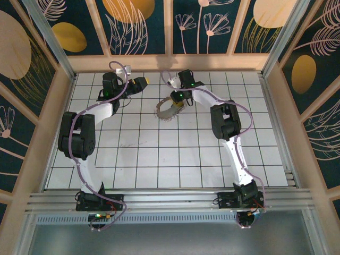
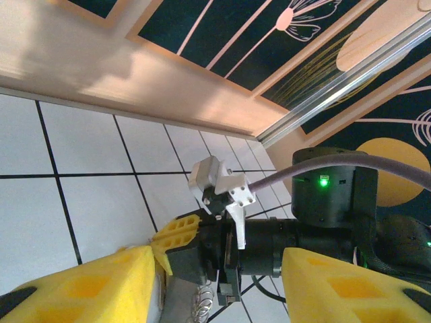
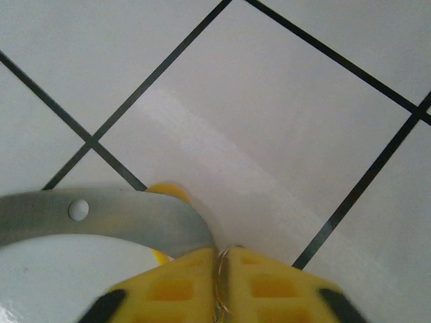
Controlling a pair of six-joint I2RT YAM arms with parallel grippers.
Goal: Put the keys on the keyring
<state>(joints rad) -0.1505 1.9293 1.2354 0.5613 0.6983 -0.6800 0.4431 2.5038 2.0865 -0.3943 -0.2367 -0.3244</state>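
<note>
— Where is the keyring?
— The keyring (image 1: 165, 113) lies on the white tiled table (image 1: 159, 154), right under the right gripper (image 1: 177, 101). Up close, the right gripper (image 3: 221, 259) is squeezed shut on a thin wire (image 3: 220, 286). It may be a bit of the ring, but it is hard to tell. A curved metal band (image 3: 114, 217) sits just beside its fingers.
— And the other one?
— The left gripper (image 2: 215, 276) hangs near with its fingers apart, holding nothing.
— What could go wrong?
— The wire is so thin that it could slip out if the arm lifts. The grippers are close and could bump. I cannot find the key, so it might get knocked away.
</note>
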